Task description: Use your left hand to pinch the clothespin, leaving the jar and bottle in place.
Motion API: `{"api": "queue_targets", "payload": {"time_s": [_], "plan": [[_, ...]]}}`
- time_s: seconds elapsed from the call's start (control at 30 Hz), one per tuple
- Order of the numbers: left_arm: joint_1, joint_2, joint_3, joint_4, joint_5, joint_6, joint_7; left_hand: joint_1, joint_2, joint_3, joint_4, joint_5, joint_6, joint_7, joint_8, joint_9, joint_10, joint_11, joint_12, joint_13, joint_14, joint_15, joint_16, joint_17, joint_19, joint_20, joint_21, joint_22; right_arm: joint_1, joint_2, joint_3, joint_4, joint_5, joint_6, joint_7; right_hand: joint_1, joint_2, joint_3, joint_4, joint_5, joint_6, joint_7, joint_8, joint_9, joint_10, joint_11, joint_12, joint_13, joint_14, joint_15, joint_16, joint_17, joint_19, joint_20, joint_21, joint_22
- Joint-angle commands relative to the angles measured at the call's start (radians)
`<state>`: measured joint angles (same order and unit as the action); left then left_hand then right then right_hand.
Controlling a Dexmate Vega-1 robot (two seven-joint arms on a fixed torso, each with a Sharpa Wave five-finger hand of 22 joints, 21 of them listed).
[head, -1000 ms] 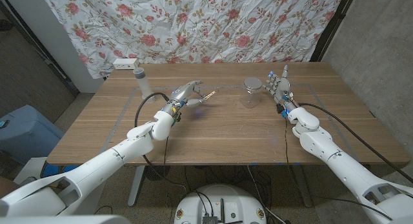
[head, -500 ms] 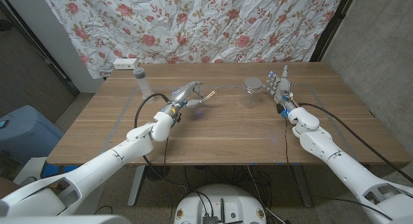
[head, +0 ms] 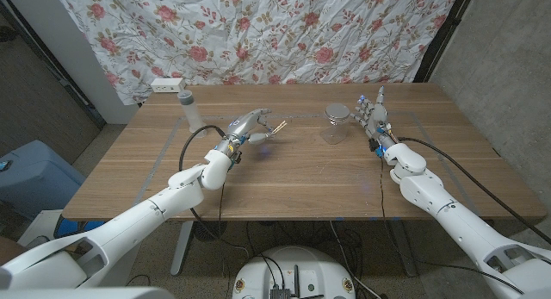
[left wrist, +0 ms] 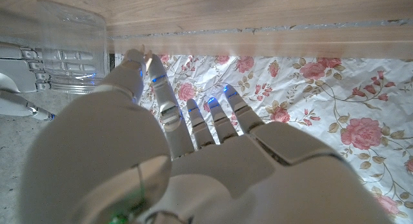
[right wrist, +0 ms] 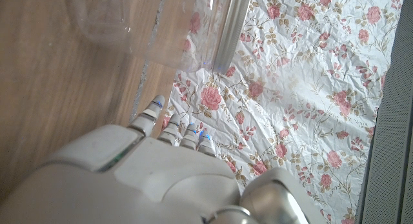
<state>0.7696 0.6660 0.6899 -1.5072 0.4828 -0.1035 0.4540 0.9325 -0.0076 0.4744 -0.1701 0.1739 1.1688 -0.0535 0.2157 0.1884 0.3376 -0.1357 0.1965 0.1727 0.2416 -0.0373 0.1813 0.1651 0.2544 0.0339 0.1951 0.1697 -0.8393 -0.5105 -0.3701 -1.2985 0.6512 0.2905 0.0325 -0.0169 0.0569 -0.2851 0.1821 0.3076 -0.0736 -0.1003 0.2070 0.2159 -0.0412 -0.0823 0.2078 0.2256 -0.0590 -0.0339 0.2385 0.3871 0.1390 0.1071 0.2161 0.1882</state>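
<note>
Your left hand (head: 247,127) has the clothespin (head: 277,126) pinched at the fingertips (head: 266,118). The pin sticks out past the fingertips, pointing away from the palm toward the jar (head: 334,124), and it looks lifted off the table (head: 301,174), with a small shadow below it. In the head view the fingers are drawn together around the pin's near end; the far end is free. In the left wrist view the thumb and a finger (left wrist: 145,69) meet at their tips and the other fingers lie side by side next to them, but the pin itself is hidden behind them there.

The jar stands upright, well apart from the pin's free tip, just beside your right hand (head: 374,118). That hand stands on edge with its fingers extended forward and holds nothing; it's near the jar, and I can't tell whether it touches. The right wrist view shows the jar (right wrist: 151,27) ahead of the right fingertips (right wrist: 184,130).

The bottle (head: 185,105) stands upright behind your left hand, well apart from the fingers.
</note>
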Motion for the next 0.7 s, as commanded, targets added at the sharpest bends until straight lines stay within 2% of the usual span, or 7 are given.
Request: {"api": "queue_targets", "payload": {"time_s": [0.03,0.7], "plan": [[-0.007,-0.008,0.002,0.014,0.009,-0.013,0.017,0.007,0.012,-0.001,-0.003,0.007,0.045,-0.027,0.007,0.004,0.009,0.001,0.002,-0.001,0.012,-0.012,0.002,0.002,0.010,0.003,0.004,0.005,0.000,0.000,0.000,0.000,0.000,0.000,0.002,0.000,0.072,-0.005,0.000,0.006,-0.002,-0.009,0.006,0.002,0.001,-0.007,0.007,0.002,-0.009,-0.035,0.006,0.003,0.007,-0.003,0.004,0.005],[-0.013,-0.014,0.005,0.029,0.013,-0.025,0.031,0.017,0.015,-0.006,-0.004,0.006,0.069,-0.027,0.009,0.005,0.021,-0.002,0.000,-0.001,0.023,-0.021,0.002,0.002,0.019,-0.002,0.006,0.005,0.000,0.000,0.000,0.000,0.000,0.000,0.002,0.000,0.072,-0.005,0.000,0.006,-0.001,-0.007,0.006,0.002,0.002,-0.008,0.007,0.002,-0.011,-0.035,0.005,0.003,0.007,-0.002,0.004,0.005]]}}
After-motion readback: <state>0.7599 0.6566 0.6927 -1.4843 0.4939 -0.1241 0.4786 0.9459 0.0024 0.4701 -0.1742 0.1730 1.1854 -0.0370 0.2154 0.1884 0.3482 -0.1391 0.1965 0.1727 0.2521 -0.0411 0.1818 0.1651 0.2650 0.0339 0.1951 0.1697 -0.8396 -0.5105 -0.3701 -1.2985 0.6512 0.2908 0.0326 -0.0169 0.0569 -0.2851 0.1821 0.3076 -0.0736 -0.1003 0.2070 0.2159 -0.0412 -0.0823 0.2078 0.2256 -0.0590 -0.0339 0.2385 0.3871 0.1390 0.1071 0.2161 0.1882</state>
